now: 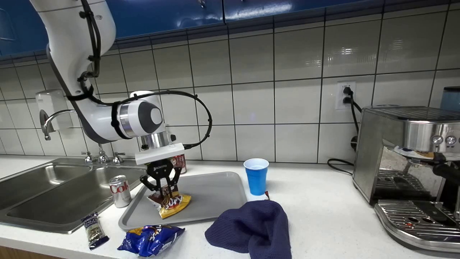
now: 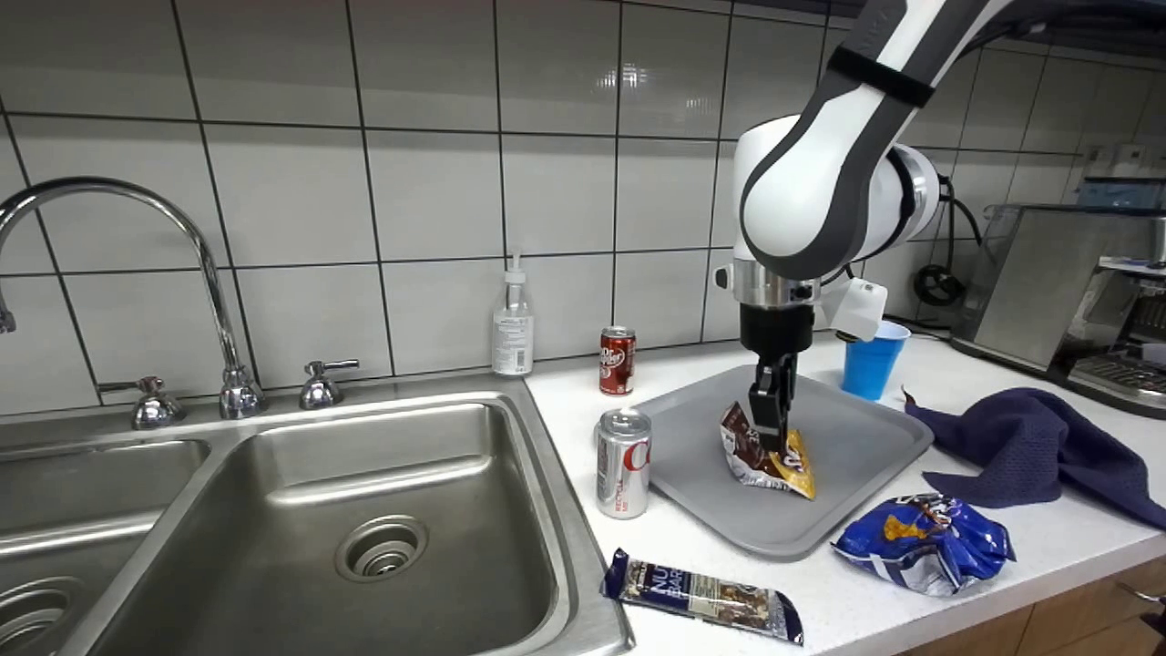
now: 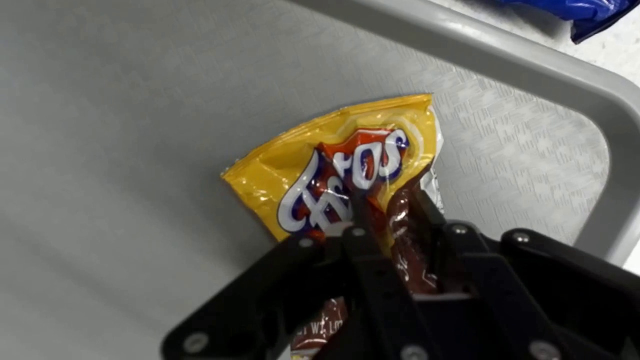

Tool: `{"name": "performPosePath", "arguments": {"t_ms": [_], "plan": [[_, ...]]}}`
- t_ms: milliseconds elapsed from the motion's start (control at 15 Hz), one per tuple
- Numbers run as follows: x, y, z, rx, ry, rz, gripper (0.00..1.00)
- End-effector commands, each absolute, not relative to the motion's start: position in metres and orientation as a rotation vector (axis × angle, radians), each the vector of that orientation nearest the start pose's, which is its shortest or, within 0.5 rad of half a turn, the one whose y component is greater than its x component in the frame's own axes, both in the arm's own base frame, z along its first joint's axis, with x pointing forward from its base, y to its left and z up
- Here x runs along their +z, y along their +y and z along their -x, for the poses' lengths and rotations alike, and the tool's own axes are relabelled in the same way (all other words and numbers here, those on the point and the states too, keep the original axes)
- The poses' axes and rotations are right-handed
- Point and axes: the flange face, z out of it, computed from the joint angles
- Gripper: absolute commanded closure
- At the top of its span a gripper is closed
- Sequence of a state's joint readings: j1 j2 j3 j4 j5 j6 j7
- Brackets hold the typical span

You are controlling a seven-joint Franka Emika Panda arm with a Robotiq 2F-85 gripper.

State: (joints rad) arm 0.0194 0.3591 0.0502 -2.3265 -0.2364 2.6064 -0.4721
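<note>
Where the gray tray (image 1: 219, 187) spreads over the white counter (image 1: 316, 216), the black hand (image 1: 166, 196) points straight down inside its rim, both fingers (image 3: 365, 250) closing on a Fritos bag (image 3: 345, 170). The bag is within the tray, apart from its rim; its brown part is bunched into a fold between the fingers, and its yellow end, with the lettering, flares out past them. How much of its underside rests on the tray cannot be told.

On the tray's side toward the steel sink (image 2: 273, 565), a silver Coke can (image 2: 623, 465) stands upright just beside the rim. Behind the tray, toward the tiled wall (image 1: 253, 104), a red can (image 2: 618, 361) stands upright. Just off the tray's side away from the sink stands a blue cup (image 1: 256, 180), and a rumpled navy cloth (image 1: 251, 226) lies near the front corner on that same side. Along the tray's front edge lies a crinkled blue bag (image 2: 925, 544), just beside the rim. A wrapped nut bar (image 2: 701, 597) lies off the tray's front corner nearest the sink. Well apart from the tray, past the cup, is a steel coffee machine (image 1: 399, 169).
</note>
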Motion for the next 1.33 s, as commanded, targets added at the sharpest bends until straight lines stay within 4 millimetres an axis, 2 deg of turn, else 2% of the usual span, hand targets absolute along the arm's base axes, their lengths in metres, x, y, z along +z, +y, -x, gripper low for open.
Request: {"name": "performPosePath", "arguments": {"t_ms": [0, 533, 1267], "plan": [[0.181, 0.041, -0.508, 0.127, -1.162, 3.015, 1.00], [0.184, 0.042, -0.509, 0.115, -1.116, 3.031, 1.00], [0.206, 0.042, -0.526, 0.015, -0.890, 3.097, 1.00]]}}
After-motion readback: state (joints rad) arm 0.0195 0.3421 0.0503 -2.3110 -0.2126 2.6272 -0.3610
